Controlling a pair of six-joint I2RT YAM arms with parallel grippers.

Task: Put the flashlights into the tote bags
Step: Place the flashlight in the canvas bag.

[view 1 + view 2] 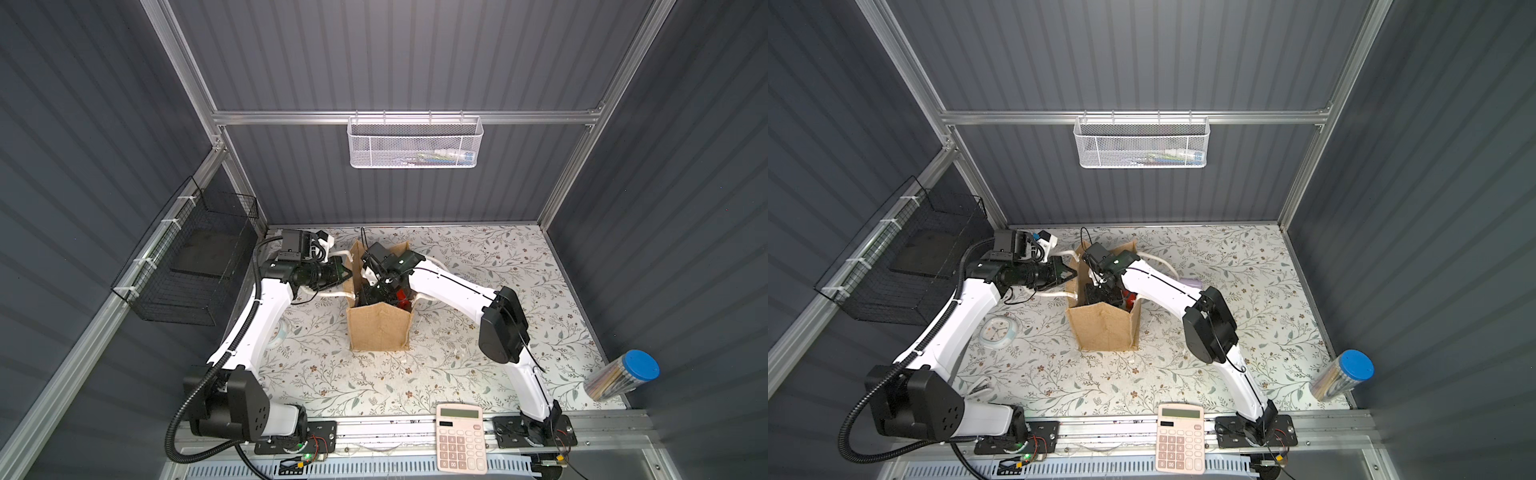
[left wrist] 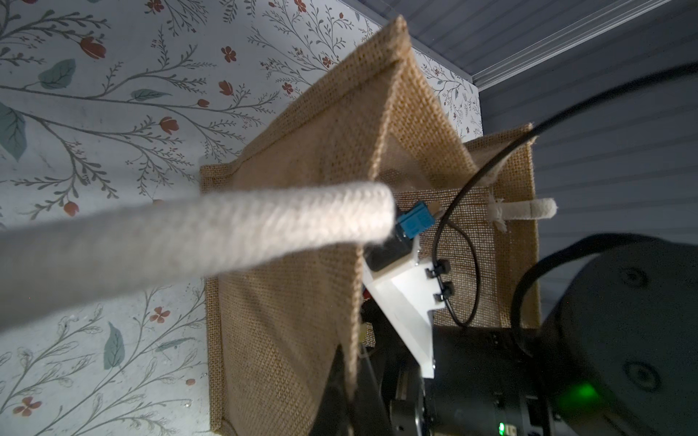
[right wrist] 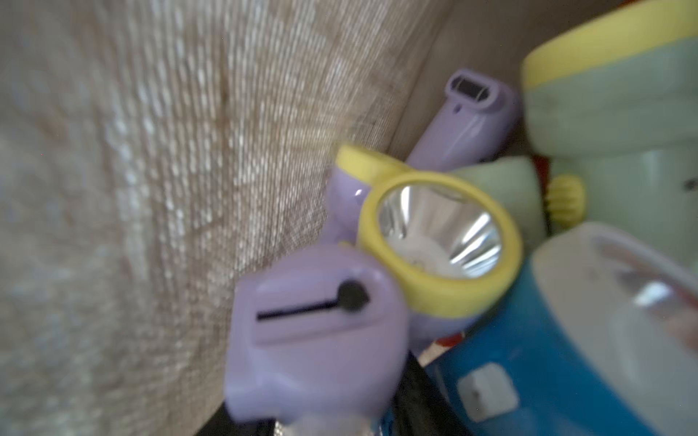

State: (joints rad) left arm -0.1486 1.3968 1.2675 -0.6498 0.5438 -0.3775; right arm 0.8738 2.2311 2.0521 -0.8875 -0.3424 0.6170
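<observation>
**Left gripper pinches the bag's rim, right gripper deep inside**

We see the tote bag (image 1: 380,328) standing upright on the floral worktop (image 1: 478,374), its mouth open. The left gripper (image 1: 347,274) reaches in from the side and is closed tight on the bag's rim. In the left wrist view the jute edge runs between its dark fingers (image 2: 328,400), and a white rope handle (image 2: 189,245) crosses close to the lens.

The right gripper (image 1: 376,296) is sunk into the bag, below the rim. We cannot tell whether its jaws are open or closed, or whether it holds anything.

The right wrist view shows the flashlights (image 3: 438,234) heaped inside the bag against the jute wall:
- A near lilac flashlight (image 3: 313,339) fills the foreground, blurred.
- Just behind it, touching, a yellow-headed flashlight (image 3: 453,294) turns its silver reflector to the camera.
- A far lilac flashlight (image 3: 472,120) leans on the wall.
- A pale green flashlight (image 3: 612,102) and a blue flashlight (image 3: 528,358) lie beside them.

In both top views a red flashlight (image 1: 401,296) shows inside the mouth.

A calculator (image 1: 460,440) lies at the near edge, and a clear tube (image 1: 623,374) stands in the right corner.
</observation>
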